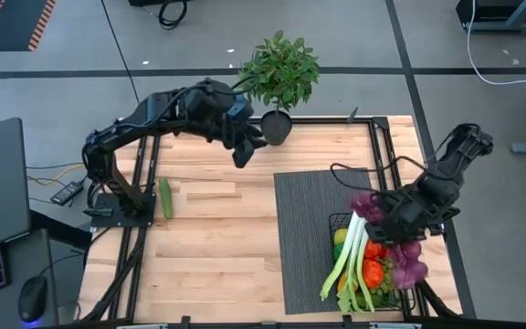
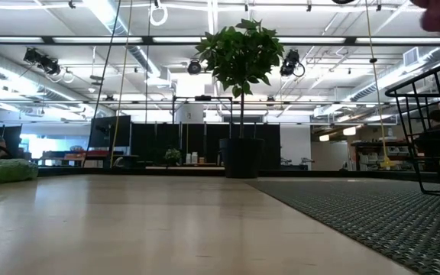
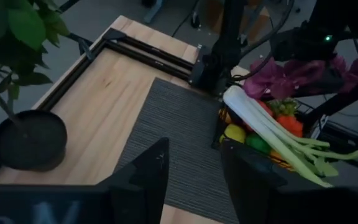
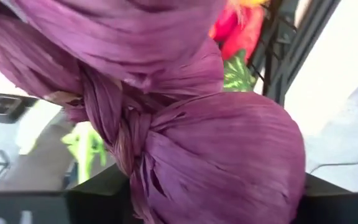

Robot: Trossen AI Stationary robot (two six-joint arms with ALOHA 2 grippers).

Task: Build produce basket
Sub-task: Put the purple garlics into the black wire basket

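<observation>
A: Over the mat's near-right corner, the right gripper [image 1: 400,217] is pinching a purple produce bundle [image 4: 185,124] above the basket [image 1: 336,222]. It ought to be lowering into a gap beside the leek [image 1: 350,251] before releasing.

B: The left gripper [image 1: 242,151]?

A: Hovering by the potted plant [image 1: 279,68], fingers spread, holding nothing. The basket is sitting piled with produce, and a cucumber [image 1: 165,197] is lying far left.

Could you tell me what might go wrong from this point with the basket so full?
The leek overhangs the basket rim and could tip out. The right claw is over the basket with purple produce against it; crowded contents may spill. A cucumber lies far off near the left arm's base, easily missed.
</observation>
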